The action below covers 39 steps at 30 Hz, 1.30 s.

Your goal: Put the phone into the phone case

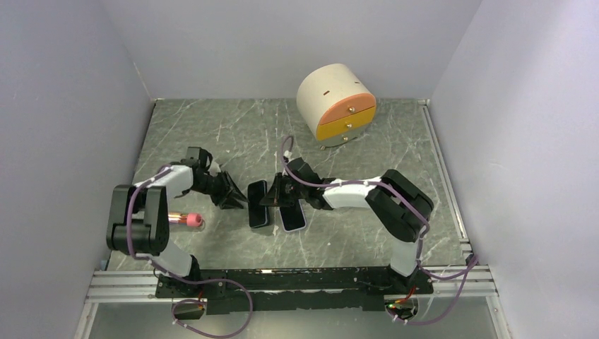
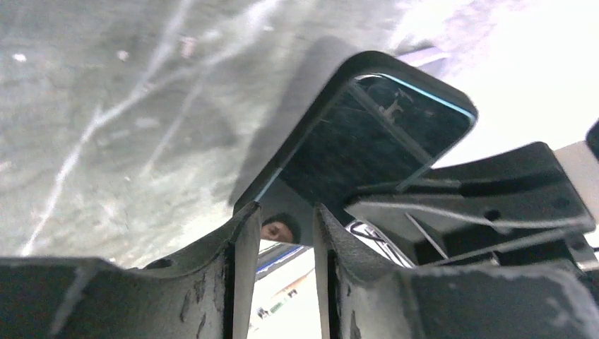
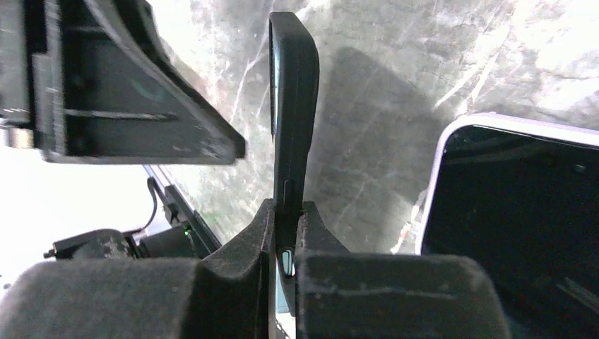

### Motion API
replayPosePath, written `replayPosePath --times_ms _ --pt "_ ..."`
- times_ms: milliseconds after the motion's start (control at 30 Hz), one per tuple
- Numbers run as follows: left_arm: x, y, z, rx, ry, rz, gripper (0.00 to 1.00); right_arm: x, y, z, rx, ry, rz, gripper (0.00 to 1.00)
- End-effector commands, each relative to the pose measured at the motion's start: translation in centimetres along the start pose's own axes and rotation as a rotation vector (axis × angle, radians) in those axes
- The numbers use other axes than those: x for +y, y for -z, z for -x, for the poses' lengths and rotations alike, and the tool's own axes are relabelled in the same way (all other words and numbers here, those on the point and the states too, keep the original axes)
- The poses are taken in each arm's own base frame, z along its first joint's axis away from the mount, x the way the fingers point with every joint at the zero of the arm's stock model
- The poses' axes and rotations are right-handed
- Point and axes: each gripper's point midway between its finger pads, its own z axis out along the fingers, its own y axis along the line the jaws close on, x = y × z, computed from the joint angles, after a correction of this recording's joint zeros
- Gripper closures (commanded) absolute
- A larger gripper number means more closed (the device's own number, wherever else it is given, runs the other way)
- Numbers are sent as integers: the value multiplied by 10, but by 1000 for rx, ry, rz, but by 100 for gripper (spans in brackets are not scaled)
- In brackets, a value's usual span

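Observation:
The black phone case (image 1: 258, 205) is tilted up on its long edge between the two grippers. In the left wrist view the phone (image 2: 367, 134) shows as a glossy dark face with a thin blue edge inside the case's black rim (image 2: 332, 78). My right gripper (image 1: 274, 194) is shut on the case's side wall (image 3: 293, 106), pinching it at the fingertips (image 3: 288, 208). My left gripper (image 1: 236, 196) stands just left of the case. Its jaws (image 2: 282, 215) are apart, with the glossy face and a bright background showing beyond the gap.
A lilac-rimmed handset (image 1: 292, 217) lies flat, screen up, right beside the case (image 3: 523, 212). A red and pink pen-like object (image 1: 185, 220) lies by the left arm. A cream round drawer box with orange fronts (image 1: 337, 102) stands at the back. Grey walls enclose the table.

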Motion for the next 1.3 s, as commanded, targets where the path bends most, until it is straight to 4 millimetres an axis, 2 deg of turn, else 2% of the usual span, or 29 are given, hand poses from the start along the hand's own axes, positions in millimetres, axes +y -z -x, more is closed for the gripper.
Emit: replayPosePath --times_ms 0,133,167,267,367,533,667,767,900,1000,1167,1267 --pt "-42 44 6 -122 -185 -65 58 54 39 35 -92 143 202 100" --pt "-88 84 -12 -190 -385 -241 29 73 74 29 -82 242 328 100" --pt "-98 93 -18 -199 -433 -288 25 76 81 28 -87 269 337 100" --pt "-125 114 -38 -184 -544 -436 20 88 108 27 -115 324 391 100" --pt "-141 126 -54 -155 -598 -552 19 108 136 28 -145 352 496 100" --pt "-147 133 -75 -84 -646 -685 21 136 171 23 -173 393 636 100" --pt "-150 138 -88 -54 -669 -762 24 145 181 22 -174 393 669 100" --pt "-153 140 -90 -83 -671 -778 27 149 182 21 -156 391 683 100" --pt "-157 142 -95 -91 -674 -816 36 151 180 24 -159 371 693 100" --pt "-156 135 -97 -78 -666 -810 43 154 180 26 -165 355 705 100" --pt "-155 120 -105 -46 -646 -813 47 155 179 27 -166 331 723 100" --pt "-159 119 -109 -40 -653 -832 57 154 177 27 -165 322 726 100"
